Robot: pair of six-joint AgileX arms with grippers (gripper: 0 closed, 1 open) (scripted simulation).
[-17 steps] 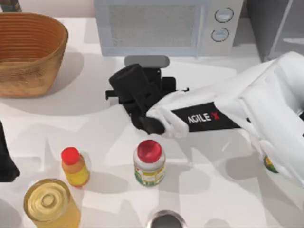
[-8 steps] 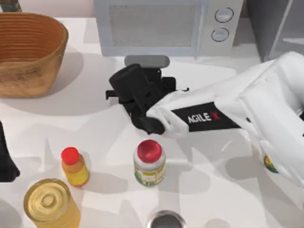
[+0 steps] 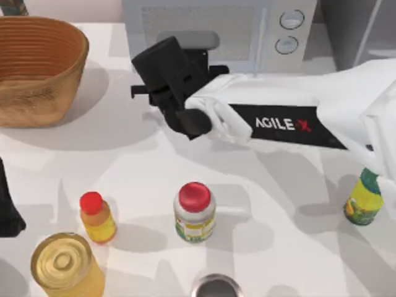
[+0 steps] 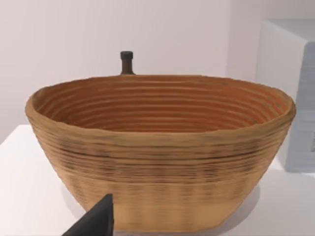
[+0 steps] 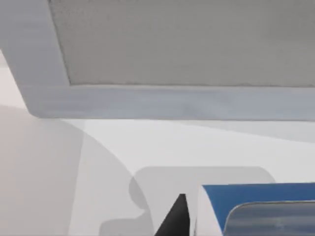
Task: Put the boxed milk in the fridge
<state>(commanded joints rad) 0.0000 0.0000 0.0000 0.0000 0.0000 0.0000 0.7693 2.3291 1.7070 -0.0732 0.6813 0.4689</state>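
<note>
Boxed milk point(image 5: 256, 201): blue top, at the right arm's wrist, in front of the microwave door. Fridge point(image 3: 356, 31): dark-grey cabinet, pale glassy panel, light slanted bar, at the counter's 1 o'clock corner.

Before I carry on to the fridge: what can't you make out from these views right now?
- Boxed milk: the right wrist view's edge cuts off all but its blue top; the right gripper mostly covers it from above.
- Fridge: cut off at the top view's corner; door state unclear.
- Left gripper: cropped by the top view's left edge.
- Bottle: body hidden behind the basket.
</note>
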